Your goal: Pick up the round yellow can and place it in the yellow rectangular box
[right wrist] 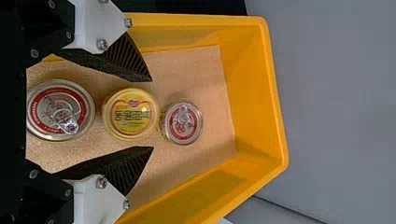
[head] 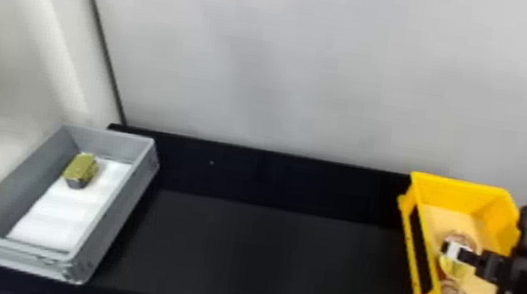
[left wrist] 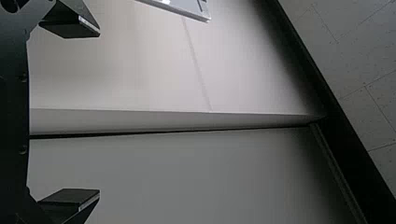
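Yellow can (right wrist: 130, 113) sits between the right pincer (right wrist: 152, 114)'s wide-spread fingers. From left: left pincer (left wrist: 99, 113), gaping, empty; grey box (head: 117, 217) with tin (head: 80, 169), well left of the right pincer; yellow box (right wrist: 250, 88) around the yellow can, beneath that pincer. Placing looks done; best rise straight, fingers spread, nudging neither big can (right wrist: 60, 110) nor small can (right wrist: 182, 122).
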Robot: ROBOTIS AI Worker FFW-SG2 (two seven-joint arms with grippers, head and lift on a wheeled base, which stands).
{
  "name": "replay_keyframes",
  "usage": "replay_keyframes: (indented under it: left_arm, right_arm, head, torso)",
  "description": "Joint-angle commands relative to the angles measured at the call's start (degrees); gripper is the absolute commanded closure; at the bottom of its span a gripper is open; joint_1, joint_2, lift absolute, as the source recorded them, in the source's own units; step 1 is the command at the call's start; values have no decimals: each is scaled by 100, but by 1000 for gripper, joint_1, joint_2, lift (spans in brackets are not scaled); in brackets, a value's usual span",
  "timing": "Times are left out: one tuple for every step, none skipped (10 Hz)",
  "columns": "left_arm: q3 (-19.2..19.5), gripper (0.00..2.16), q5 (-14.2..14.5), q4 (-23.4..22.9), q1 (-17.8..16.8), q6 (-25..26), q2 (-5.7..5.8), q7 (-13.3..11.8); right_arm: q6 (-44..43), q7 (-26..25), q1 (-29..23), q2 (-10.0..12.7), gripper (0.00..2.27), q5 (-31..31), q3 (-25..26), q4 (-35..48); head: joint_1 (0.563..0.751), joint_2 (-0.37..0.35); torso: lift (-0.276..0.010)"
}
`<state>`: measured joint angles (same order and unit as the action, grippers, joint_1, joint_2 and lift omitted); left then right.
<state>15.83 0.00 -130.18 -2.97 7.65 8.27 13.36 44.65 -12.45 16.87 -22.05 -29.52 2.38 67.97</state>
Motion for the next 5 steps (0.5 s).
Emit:
replay_keyframes:
  left_arm:
    - [0, 73, 0, 1, 7, 0, 0, 1]
    - [0, 73, 0, -8, 7, 0, 0, -8]
    - [0, 73, 0, -8, 7, 9, 0, -8]
    - [0, 73, 0, -8, -2, 18, 0, -8]
    - [9, 73, 0, -8, -2, 26, 0, -8]
  right_arm:
    - [-24, -47, -9, -1, 277, 26, 17, 67]
    - [-77, -12, -26, -1, 154, 26, 26, 93]
    - [-130, 15, -61, -1, 177, 17, 35, 155]
    - [-156, 15, -158, -1, 188, 26, 61, 542]
    - [-165, -179, -263, 8, 185, 52, 43, 1166]
  head:
    - [694, 54]
    - [694, 54]
    - [694, 54]
    - [694, 54]
    - [694, 54]
  torso:
    - [-3]
    - [-3]
    - [-3]
    - [-3]
    - [-3]
